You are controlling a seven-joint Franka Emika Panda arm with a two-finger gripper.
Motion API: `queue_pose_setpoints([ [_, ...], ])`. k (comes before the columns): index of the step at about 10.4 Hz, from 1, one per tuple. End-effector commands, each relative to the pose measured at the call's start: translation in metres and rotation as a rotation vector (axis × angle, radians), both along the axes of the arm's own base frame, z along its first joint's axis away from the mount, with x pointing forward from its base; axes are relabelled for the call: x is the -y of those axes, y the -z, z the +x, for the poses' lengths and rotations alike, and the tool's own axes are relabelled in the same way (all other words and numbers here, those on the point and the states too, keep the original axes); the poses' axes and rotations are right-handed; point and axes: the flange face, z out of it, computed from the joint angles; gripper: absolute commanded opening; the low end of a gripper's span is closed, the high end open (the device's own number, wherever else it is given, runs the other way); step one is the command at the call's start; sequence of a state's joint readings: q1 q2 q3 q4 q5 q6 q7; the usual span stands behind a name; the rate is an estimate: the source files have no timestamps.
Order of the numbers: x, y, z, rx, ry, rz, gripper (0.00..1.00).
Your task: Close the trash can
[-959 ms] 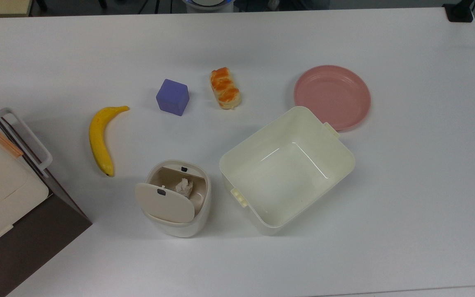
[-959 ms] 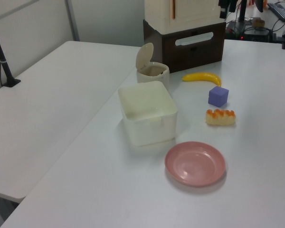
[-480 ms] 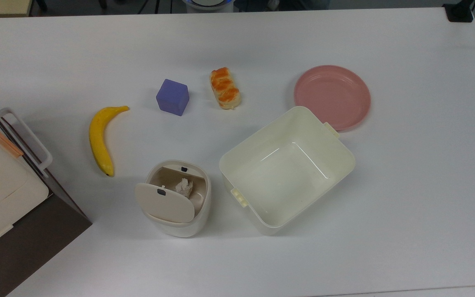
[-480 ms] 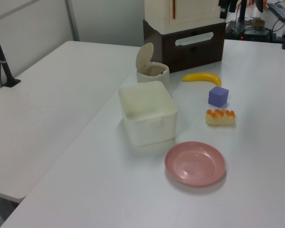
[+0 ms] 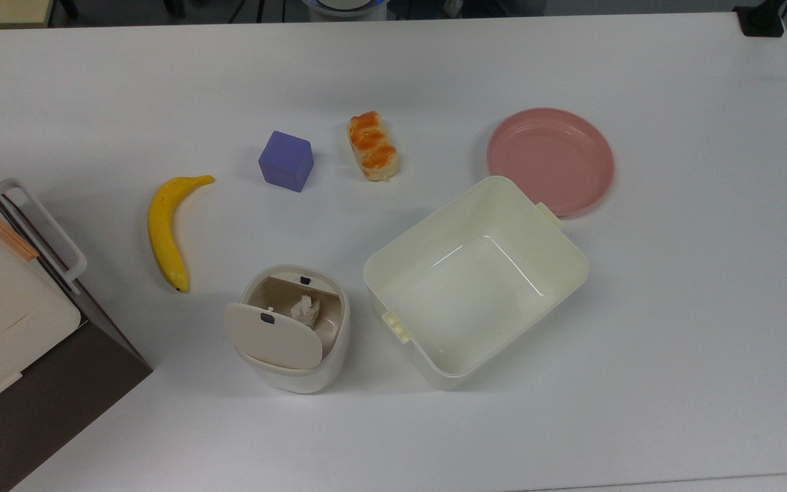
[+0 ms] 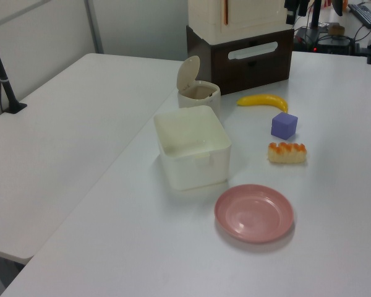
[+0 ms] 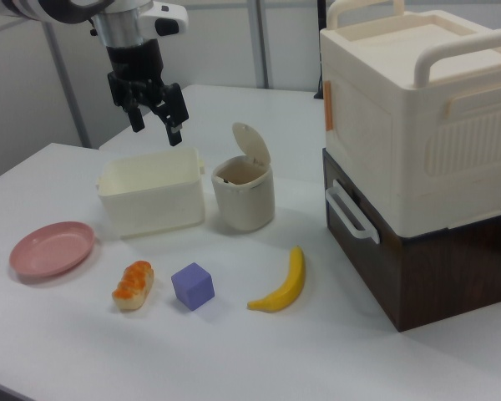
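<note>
1. I see the tub (image 5: 475,273) beside the bin (image 5: 296,331), which stands upright on the table (image 5: 673,307).
2. Gripper (image 7: 156,127) hangs high over the table, fingers spread, holding nothing.
3. Lid (image 7: 252,144) stands raised, hinged perhaps away from the banana (image 5: 167,231).
4. Nothing has shifted since earlier.

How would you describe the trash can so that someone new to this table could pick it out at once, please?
Start at the big cream tub in the middle of the table; in the top view, the trash can stands just to its left, below the banana. It is the smaller rounded bin, with a beige hinged lid standing open and crumpled paper inside.
</note>
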State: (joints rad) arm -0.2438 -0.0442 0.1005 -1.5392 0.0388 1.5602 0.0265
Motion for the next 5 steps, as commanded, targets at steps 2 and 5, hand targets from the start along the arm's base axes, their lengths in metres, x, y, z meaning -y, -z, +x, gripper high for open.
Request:
queue_pose_setpoints([
  [2,0.0011,-0.0005,-0.0062,0.005,-0.011,-0.005,1.0],
  [5,-0.0011,0.0035,-0.0073,-0.018,-0.019,-0.006,1.0],
])
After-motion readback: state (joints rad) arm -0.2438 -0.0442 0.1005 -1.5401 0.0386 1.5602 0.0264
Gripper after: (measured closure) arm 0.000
